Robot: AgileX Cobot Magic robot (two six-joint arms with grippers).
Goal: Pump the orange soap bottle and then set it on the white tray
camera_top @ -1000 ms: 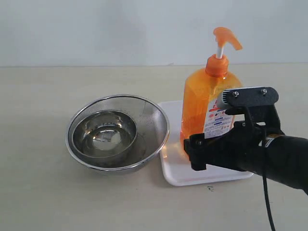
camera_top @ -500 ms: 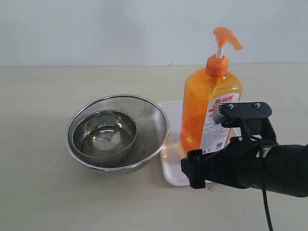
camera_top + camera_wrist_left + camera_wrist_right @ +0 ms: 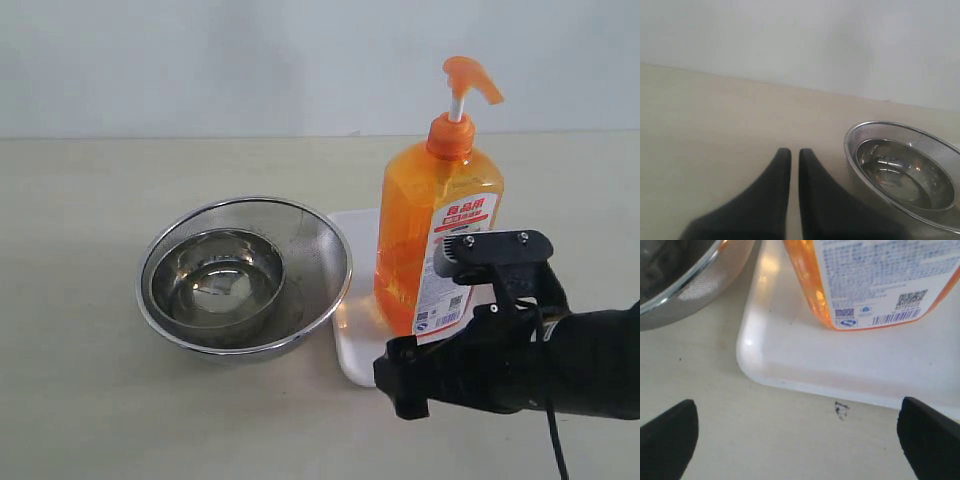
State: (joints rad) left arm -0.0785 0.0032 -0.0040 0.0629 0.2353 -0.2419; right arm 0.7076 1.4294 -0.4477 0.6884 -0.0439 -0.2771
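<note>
1. The orange soap bottle (image 3: pixel 437 230) stands upright on the white tray (image 3: pixel 352 345).
2. The right tool (image 3: pixel 799 442), spread wide and holding nothing, sits at the tray's 6 o'clock.
3. The left tool (image 3: pixel 794 157) is closed and empty; the steel bowls (image 3: pixel 243 275) are at the bottle's 9 o'clock.

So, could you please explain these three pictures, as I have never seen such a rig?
It is a robot with two arms, each ending in a two-finger gripper. One picture comes from a camera off the arms; the other two from cameras on the wrists. On the table sit a steel mesh bowl with a smaller steel bowl inside, and a white tray beside it. The orange soap bottle stands upright on the tray. The left gripper is shut and empty, away from the bowls. The right gripper is open just off the tray's edge, holding nothing.
</note>
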